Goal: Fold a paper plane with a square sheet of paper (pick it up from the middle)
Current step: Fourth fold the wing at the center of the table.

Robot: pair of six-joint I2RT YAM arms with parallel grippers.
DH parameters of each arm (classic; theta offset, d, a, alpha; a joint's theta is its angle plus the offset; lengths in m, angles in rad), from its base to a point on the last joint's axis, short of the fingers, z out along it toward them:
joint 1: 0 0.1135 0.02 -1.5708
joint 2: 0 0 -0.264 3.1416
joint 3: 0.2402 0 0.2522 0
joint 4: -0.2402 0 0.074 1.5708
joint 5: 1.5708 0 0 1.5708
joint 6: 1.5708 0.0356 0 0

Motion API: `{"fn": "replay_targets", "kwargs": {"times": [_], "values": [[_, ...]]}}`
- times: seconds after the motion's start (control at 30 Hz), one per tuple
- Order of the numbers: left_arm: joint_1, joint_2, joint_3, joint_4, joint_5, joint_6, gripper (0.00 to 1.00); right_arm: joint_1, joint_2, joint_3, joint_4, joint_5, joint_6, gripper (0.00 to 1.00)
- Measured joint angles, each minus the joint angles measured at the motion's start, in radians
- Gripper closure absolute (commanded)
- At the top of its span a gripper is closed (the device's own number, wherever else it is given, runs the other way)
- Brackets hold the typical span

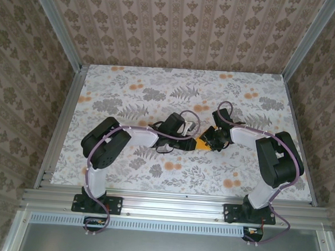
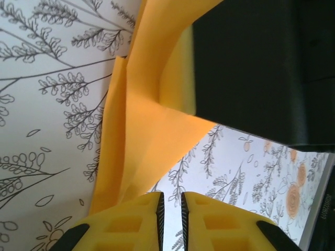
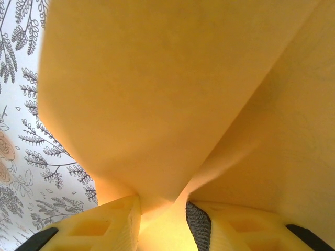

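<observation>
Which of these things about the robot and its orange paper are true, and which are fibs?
1. The paper is bright orange. True.
2. The paper lies flat and unfolded on the table. False: it is creased and folded, not flat.
3. The right gripper has paper between its fingers. True.
4. The table is plain white. False: it has grey leaves and orange flowers printed on it.
</observation>
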Motion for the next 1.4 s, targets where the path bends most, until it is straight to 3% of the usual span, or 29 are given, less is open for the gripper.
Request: {"fn": "replay_targets", "kwargs": {"times": [1.4], "values": [[0.014,0.029,0.049,-0.084,-0.087,0.029,0.82,0.0,0.0,0.0,0.003,0.0,0.014,0.59]]}}
